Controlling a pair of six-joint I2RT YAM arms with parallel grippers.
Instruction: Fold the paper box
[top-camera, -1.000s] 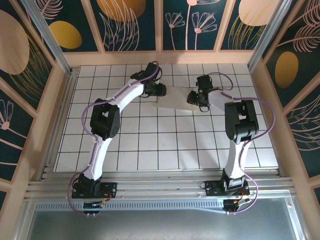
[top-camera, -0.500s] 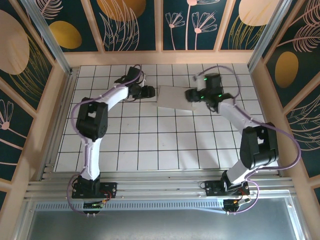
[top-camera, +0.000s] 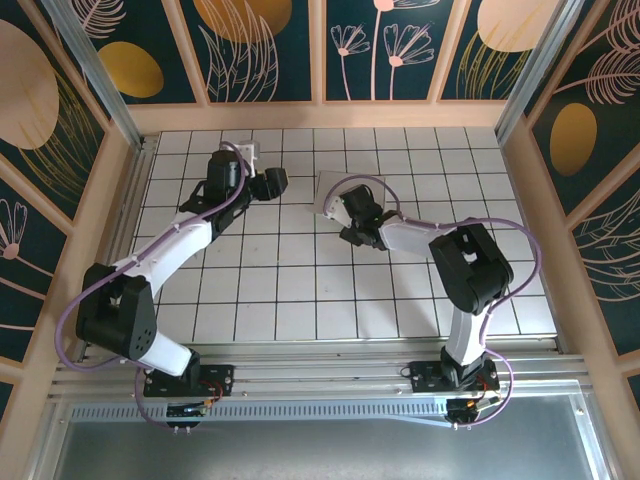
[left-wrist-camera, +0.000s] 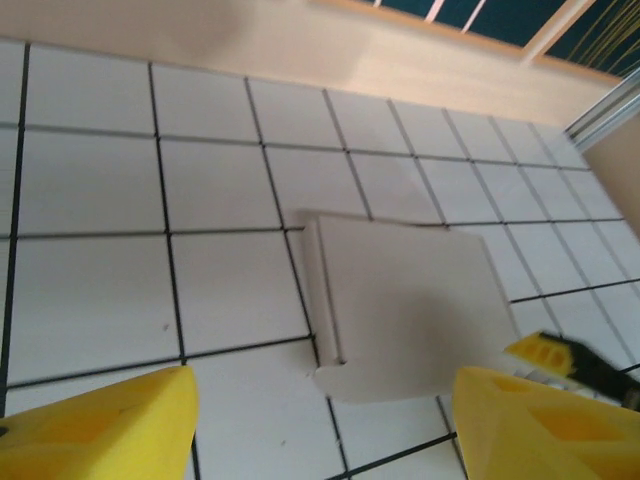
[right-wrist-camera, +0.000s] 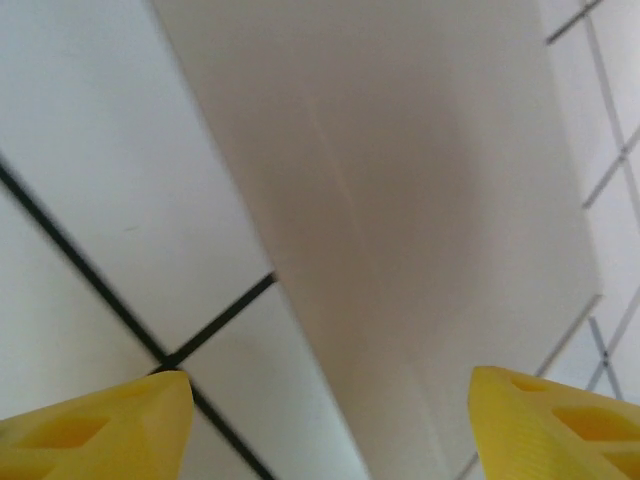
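The flat white thin-cardboard paper box (left-wrist-camera: 410, 300) looks matt and smooth, with one crease pressed along its edge (up close it shades to dull grey-beige). Beneath the box, the white gridded tabletop (top-camera: 300, 290) has a smooth, faintly satin finish. To the left of the box, the wedge-shaped yellow fingers (left-wrist-camera: 100, 430) of the left gripper (left-wrist-camera: 322, 375) look like matt plastic. Beyond the box, the pale wooden frame (top-camera: 320, 115) is smooth and dull. Well nearer than the box, the ribbed silver metal rails (top-camera: 300, 380) look brushed.
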